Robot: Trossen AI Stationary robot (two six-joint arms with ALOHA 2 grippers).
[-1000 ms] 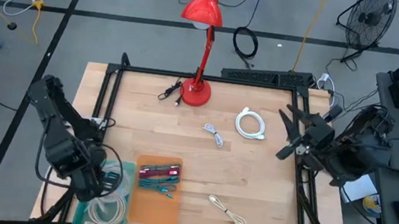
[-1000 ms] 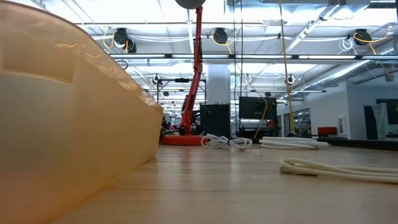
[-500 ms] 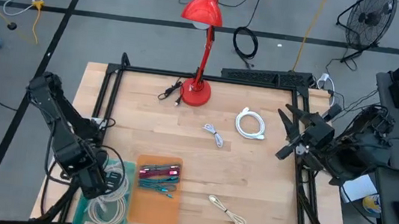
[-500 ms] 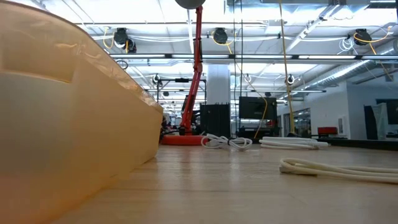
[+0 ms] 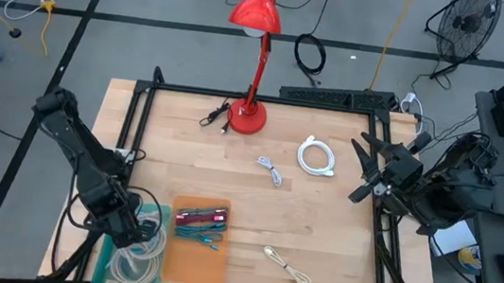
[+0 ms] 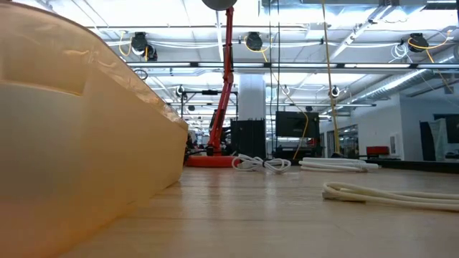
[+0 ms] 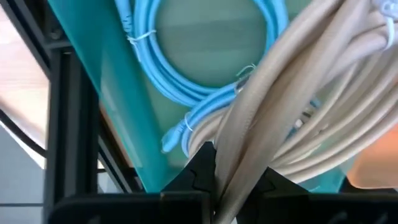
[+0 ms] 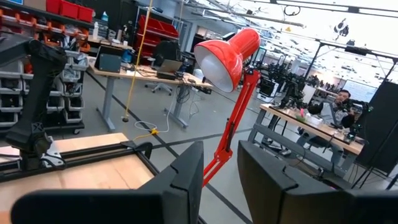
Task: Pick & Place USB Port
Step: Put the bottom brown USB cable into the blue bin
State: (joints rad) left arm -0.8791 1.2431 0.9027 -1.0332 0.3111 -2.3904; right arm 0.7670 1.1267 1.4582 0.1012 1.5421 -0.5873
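Note:
At the table's near left stands a teal bin [image 5: 146,253] with a coil of light blue cable [image 7: 205,68] and beige cables [image 5: 135,263] in it. My left gripper [image 5: 126,229] is low over this bin, pointing steeply down, shut on a beige cable bundle [image 7: 298,93]. My right gripper [image 5: 369,171] is raised level at the table's right edge, open, with nothing between its fingers [image 8: 186,180]. Beside the teal bin, an orange bin [image 5: 197,250] holds red and teal cables. My left gripper pinches a beige cable strand [image 7: 239,149] between its two fingers [image 7: 202,165], coming from above and pointing steeply down. The strand runs out past the fingertips together with the bundle's other strands, over the teal bin's floor. Whether the bundle rests there I cannot tell.
Three white cables lie loose on the wood: a coil [image 5: 317,156] at the far right, a small one [image 5: 272,171] mid-table, another [image 5: 287,267] near the front. A red lamp [image 5: 248,112] stands at the far edge, a black cable [image 5: 214,116] by its base. A black frame [image 5: 143,91] edges the table.
My left gripper has gone down toward the teal bin, staying shut on the beige cable, and the arm has folded lower over the table's near left corner.

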